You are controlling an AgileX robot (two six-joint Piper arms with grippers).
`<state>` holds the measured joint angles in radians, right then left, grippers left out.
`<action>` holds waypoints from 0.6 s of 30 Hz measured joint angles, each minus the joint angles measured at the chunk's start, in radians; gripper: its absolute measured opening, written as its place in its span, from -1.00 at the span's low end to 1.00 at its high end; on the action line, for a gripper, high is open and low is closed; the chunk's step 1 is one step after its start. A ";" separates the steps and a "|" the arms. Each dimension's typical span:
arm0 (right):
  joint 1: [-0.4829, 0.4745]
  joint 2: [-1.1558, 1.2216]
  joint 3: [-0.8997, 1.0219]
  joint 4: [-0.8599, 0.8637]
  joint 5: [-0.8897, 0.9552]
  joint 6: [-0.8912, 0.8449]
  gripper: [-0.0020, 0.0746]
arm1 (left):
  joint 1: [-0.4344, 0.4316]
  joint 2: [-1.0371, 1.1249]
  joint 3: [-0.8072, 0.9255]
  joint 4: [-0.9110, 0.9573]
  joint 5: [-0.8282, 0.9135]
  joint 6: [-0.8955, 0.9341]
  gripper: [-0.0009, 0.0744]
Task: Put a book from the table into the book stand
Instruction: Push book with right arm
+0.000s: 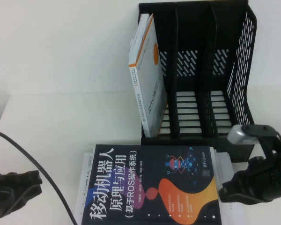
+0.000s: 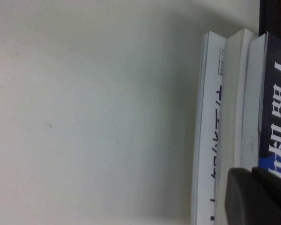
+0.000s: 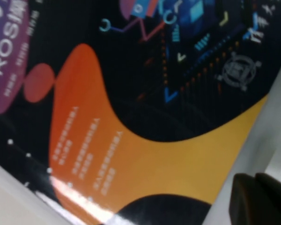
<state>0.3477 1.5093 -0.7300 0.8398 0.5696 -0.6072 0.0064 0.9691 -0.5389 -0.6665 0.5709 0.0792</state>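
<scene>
Two white books lie stacked under the book (image 1: 152,185) on the table (image 1: 61,117), at six o'clock from the book stand (image 1: 196,70). It looks heavy, fairly stiff and glossy (likely slippery); I judge its right edge the best hold. The right gripper (image 1: 234,194) sits at that edge, three o'clock of the cover; the left gripper (image 1: 18,187) waits at nine o'clock. Neither's fingers are apart.

Backdrop: plain white wall (image 1: 61,42) behind my bench | surface: white table (image 1: 61,122) | light: even, soft shadows
</scene>
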 joint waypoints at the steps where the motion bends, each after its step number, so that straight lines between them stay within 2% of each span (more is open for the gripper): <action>1: 0.000 0.010 0.000 0.000 0.000 0.000 -0.95 | 0.000 0.000 0.000 0.000 0.000 0.002 -0.98; 18: 0.000 0.074 -0.078 -0.025 0.060 0.000 -0.95 | 0.000 0.000 0.000 -0.019 -0.014 0.008 -0.98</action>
<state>0.3477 1.5835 -0.8081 0.8146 0.6291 -0.6072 0.0064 0.9691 -0.5389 -0.6860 0.5568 0.0870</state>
